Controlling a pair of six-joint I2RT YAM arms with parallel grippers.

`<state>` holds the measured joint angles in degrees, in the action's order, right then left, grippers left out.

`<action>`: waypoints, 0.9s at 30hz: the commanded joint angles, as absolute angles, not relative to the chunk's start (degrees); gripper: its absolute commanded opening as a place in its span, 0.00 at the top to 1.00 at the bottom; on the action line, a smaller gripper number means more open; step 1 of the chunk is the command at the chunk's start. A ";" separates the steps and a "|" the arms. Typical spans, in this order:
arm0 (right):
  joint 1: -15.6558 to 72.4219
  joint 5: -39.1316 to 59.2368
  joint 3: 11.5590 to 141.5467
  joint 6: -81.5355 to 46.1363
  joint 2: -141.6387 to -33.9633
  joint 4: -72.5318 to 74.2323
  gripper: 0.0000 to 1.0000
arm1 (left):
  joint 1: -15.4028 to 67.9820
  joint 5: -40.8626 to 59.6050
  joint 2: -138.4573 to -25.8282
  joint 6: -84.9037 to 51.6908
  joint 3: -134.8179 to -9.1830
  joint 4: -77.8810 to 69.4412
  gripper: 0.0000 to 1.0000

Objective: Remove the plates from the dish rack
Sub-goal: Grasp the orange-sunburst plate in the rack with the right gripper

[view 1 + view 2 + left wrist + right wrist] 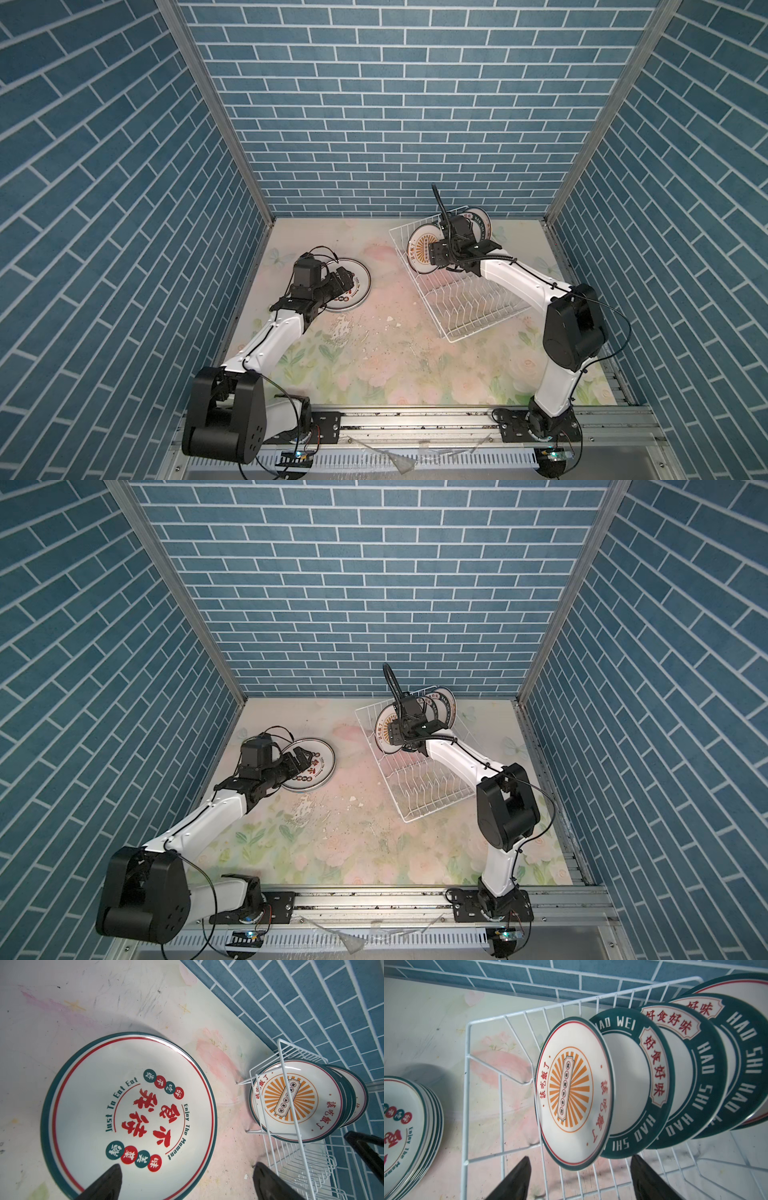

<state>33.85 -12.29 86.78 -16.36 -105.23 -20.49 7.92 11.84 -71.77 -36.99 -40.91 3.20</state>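
Just right of middle of surface (pixel 374 365): dish rack (pixel 473 307) stands angled, row of plates upright at its far end. Front one, sunburst plate (pixel 569 1093), has lower rim between right fingers (pixel 517 1176), which are spread either side with gaps showing, not clamped. Left of middle: stack of plates (pixel 128 1113) lies flat on surface. Left fingers (pixel 108 1182) released, wide apart above stack.

Even, soft overhead light; top views bend at edges, wrist views slightly blurred.
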 commanded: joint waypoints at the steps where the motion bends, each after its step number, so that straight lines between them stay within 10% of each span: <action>1: 32.51 -13.01 90.21 -14.97 -106.78 -20.34 0.26 | 8.17 13.09 -69.99 -33.53 -42.19 4.43 0.01; 27: 29.12 -0.94 93.07 -14.82 -117.59 -10.65 0.64 | 8.09 14.47 -68.94 -34.80 -38.12 -2.47 0.01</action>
<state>29.43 -2.87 90.56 -16.03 -116.49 -12.95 7.92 14.13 -68.93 -34.96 -38.72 -0.84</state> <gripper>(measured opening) 0.362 0.994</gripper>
